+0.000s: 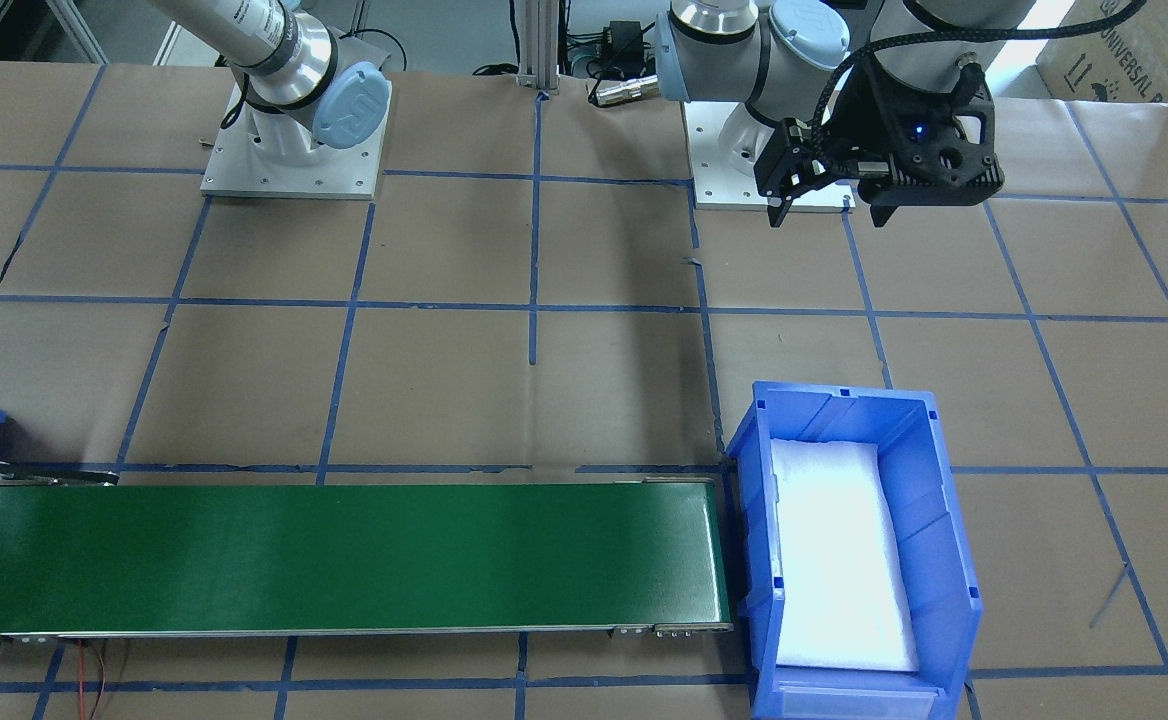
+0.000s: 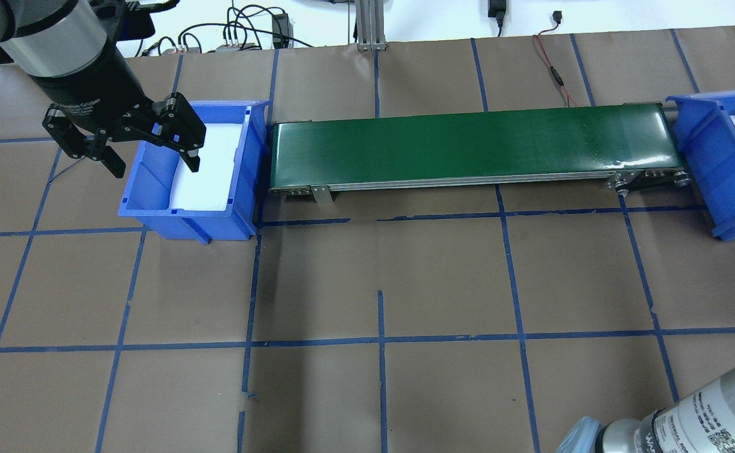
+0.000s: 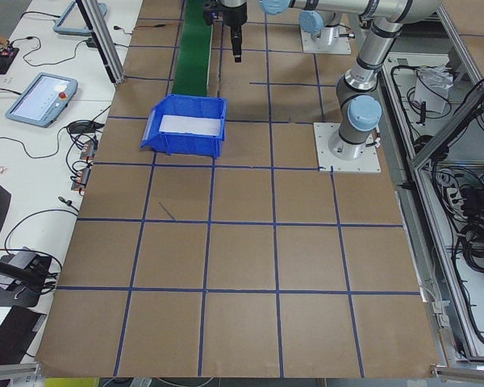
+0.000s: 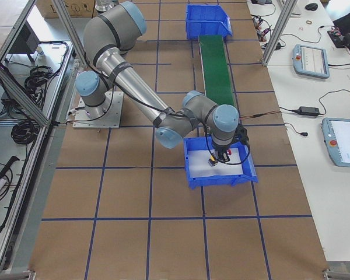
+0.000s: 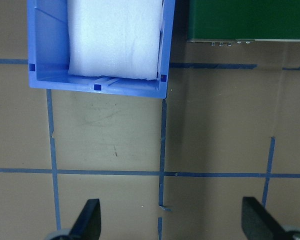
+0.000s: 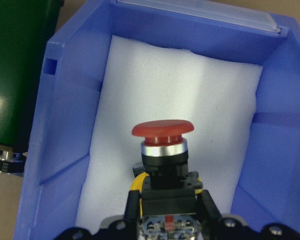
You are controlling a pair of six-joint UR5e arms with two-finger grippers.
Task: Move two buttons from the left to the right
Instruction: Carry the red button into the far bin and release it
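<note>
At the table's right end by the far edge, right gripper point(image 6: 168, 202) is clenched on the black body of the red button point(image 6: 162, 129), cap sideways, inside right bin point(image 6: 65, 150). Gripping the body keeps the cap clear, probably for set-down on the foam point(image 6: 225, 115); contact with it can't be told. A yellow sliver just beside it is likely the yellow button point(image 6: 134, 187), mostly hidden. Left gripper point(image 2: 153, 167) has jaws spread, holding nothing, raised near left bin point(image 2: 185, 223), which shows only foam, so the transfer looks nearly done. Green conveyor point(image 2: 468, 145) lies between the bins.
</note>
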